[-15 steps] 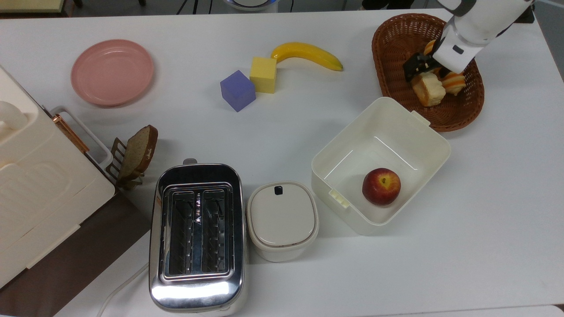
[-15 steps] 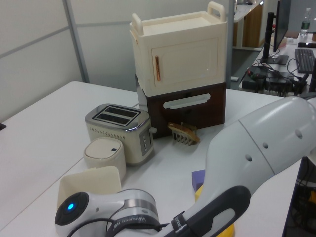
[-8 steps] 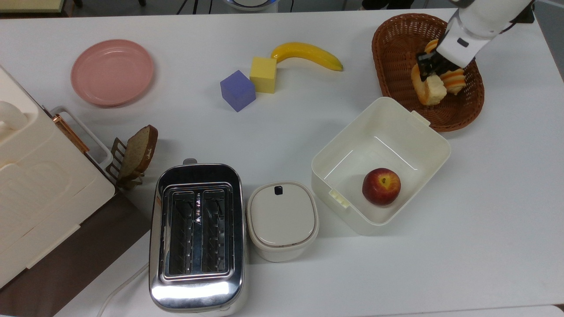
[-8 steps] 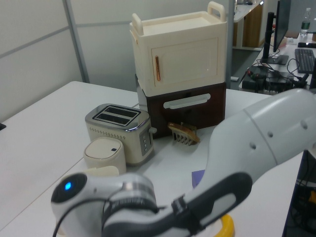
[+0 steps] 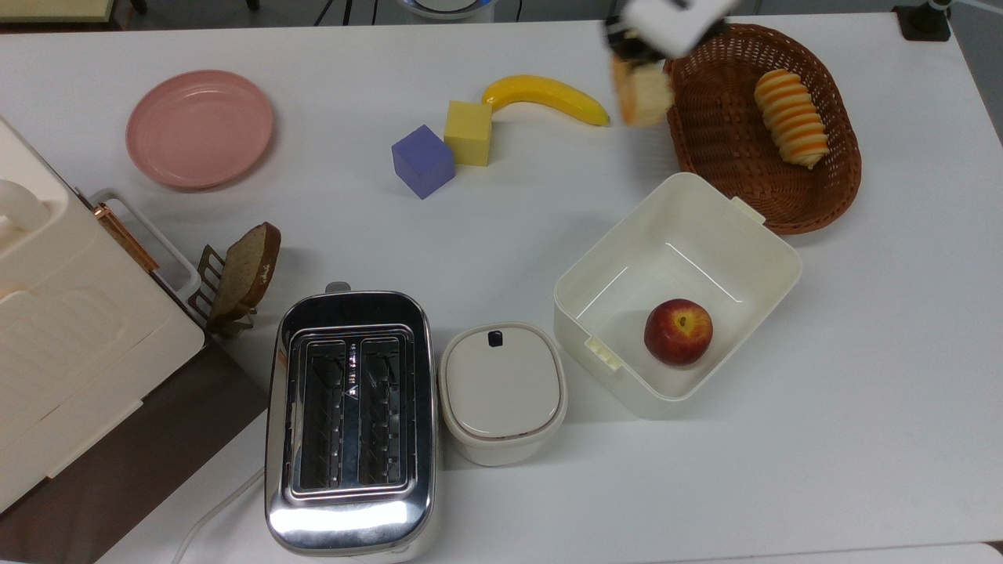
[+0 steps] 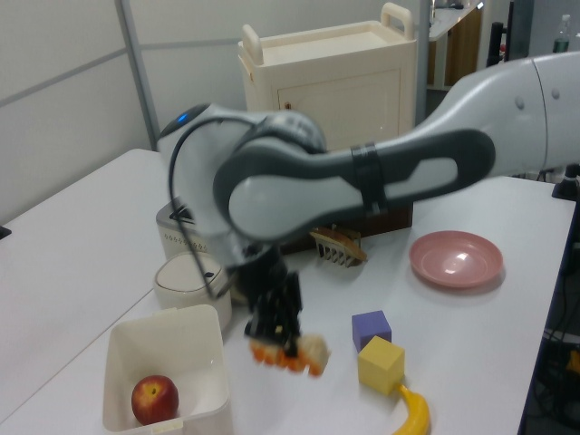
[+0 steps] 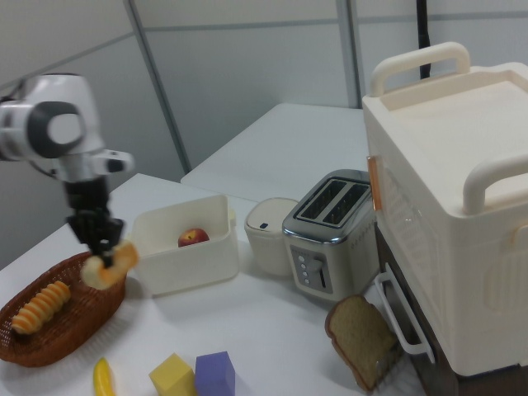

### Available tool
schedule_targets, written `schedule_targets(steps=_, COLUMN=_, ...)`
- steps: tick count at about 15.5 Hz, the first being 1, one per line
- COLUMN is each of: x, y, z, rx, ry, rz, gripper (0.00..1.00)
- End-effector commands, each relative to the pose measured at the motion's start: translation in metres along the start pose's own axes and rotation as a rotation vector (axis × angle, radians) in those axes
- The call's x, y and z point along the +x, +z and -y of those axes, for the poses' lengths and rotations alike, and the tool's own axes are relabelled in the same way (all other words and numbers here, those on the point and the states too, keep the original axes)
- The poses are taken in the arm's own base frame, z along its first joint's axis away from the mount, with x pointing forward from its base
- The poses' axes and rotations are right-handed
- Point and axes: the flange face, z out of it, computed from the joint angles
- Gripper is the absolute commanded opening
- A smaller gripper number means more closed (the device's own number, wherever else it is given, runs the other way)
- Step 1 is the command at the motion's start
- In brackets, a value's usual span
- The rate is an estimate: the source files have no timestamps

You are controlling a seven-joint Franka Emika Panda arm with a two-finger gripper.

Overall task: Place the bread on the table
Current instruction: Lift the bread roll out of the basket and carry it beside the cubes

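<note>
Golden-topped bread (image 5: pixel 642 95) hangs clear of the brown basket (image 5: pixel 815 205), gripped between the robot's fingers (image 6: pixel 276 313) and held in the air above the white bench (image 5: pixel 862 439), at the basket's rim on the top view's left, near the banana (image 5: pixel 546 95). The lift out of the basket looks done. What remains, by my judgement, is lowering the bread onto bare bench and letting go.
</note>
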Motion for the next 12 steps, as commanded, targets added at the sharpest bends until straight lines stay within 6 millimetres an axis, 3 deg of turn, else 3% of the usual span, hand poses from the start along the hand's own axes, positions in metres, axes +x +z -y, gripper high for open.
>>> schedule_targets(steps=1, x=0.012, y=0.018, z=-0.093, rx=0.037, ry=0.040, rz=0.049, gripper=1.00)
schedule_targets(steps=4, x=0.012, y=0.015, z=-0.162, rx=0.073, ry=0.057, rz=0.037, gripper=1.00)
schedule_targets(steps=8, x=-0.014, y=-0.013, z=-0.247, rx=0.105, ry=0.090, rz=-0.039, gripper=1.00)
schedule_targets(steps=10, x=-0.031, y=-0.026, z=-0.283, rx=0.100, ry=0.044, rz=-0.081, gripper=1.00)
schedule_targets(steps=12, x=-0.040, y=-0.040, z=-0.302, rx=0.097, ry=0.039, rz=-0.124, gripper=1.00)
